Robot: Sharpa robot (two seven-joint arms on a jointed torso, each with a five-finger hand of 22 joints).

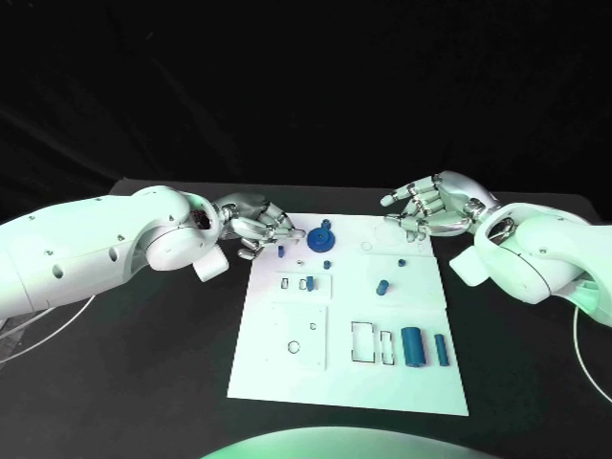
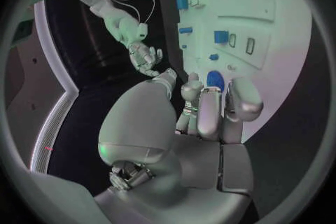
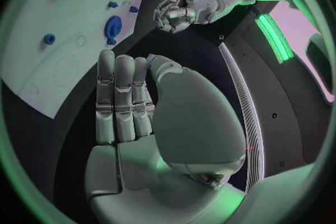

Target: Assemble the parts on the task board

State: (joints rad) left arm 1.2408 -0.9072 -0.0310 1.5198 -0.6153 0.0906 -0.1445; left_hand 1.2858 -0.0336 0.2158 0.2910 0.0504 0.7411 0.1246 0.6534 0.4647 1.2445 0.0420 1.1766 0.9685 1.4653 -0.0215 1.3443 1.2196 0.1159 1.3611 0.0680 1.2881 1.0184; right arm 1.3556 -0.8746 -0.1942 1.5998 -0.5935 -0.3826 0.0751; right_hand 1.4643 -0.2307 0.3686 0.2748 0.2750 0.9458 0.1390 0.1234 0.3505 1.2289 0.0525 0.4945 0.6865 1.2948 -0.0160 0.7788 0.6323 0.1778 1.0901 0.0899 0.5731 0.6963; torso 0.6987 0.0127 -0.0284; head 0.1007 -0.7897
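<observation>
Here the black counter [image 1: 141, 382] carries the white rectangular task board [image 1: 355, 382] at its middle, and both white arms reach in over the board's far end. The left robot hand [image 1: 255, 228] hangs at the board's far left corner with its silver fingers curled inward; nothing can be made out between them, though the left wrist view shows the fingertips [image 2: 241, 102] just above the round blue disc-shaped part [image 1: 320, 237], which sits on the board's far edge. The right robot hand [image 1: 434, 206] hovers off the far right corner, fingers bent loosely and apart, holding nothing.

The remaining parts lie well apart on the board: a large blue cylinder [image 1: 412, 346] and a slimmer blue bar [image 1: 443, 349] near the front right beside empty rectangular cut-outs [image 1: 367, 343], a small blue block [image 1: 383, 286] near the middle, and a small blue peg [image 1: 311, 283] standing by the left slots.

Judging by this, the step in hand is the left robot hand taking the disc. To do it well, the fingers should spread before descending, come straight down around the disc's rim rather than onto its top, and close evenly so the piece does not skid off the board's edge. The right robot hand would best keep clear, or steady the board if it slides.
</observation>
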